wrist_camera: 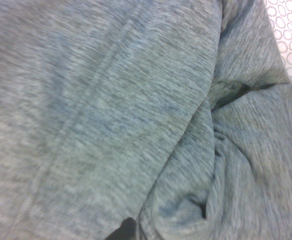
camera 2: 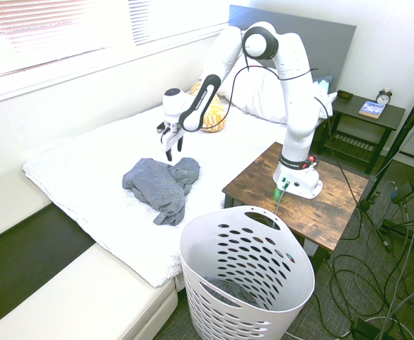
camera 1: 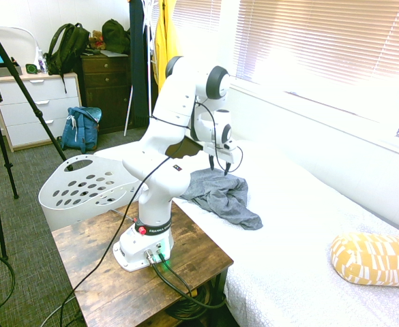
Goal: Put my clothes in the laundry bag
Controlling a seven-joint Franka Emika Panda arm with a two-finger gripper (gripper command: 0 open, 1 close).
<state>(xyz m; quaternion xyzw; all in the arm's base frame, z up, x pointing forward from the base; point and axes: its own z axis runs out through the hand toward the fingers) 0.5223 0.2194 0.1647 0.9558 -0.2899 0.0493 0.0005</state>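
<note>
My clothes (camera 1: 221, 195) are one crumpled blue-grey garment lying on the white bed (camera 1: 301, 225), also seen as clothes (camera 2: 163, 182) in the second exterior view. The gripper (camera 1: 219, 165) hangs just above the garment's far edge, open, with nothing between its fingers; it shows as gripper (camera 2: 172, 151) from the other side. The wrist view is filled by the grey fabric of the clothes (wrist_camera: 111, 115) from close by. The laundry bag (camera 2: 245, 283) is a white holed basket on the floor by the bed's corner, with dark cloth in its bottom; the laundry bag (camera 1: 83, 187) shows left of the arm.
A wooden side table (camera 2: 299, 191) stands beside the bed. A yellow patterned pillow (camera 1: 375, 257) lies further up the bed. A dresser (camera 1: 32, 109), blue backpack (camera 1: 80, 128) and hanging yellow jacket (camera 1: 164, 41) stand at the far wall.
</note>
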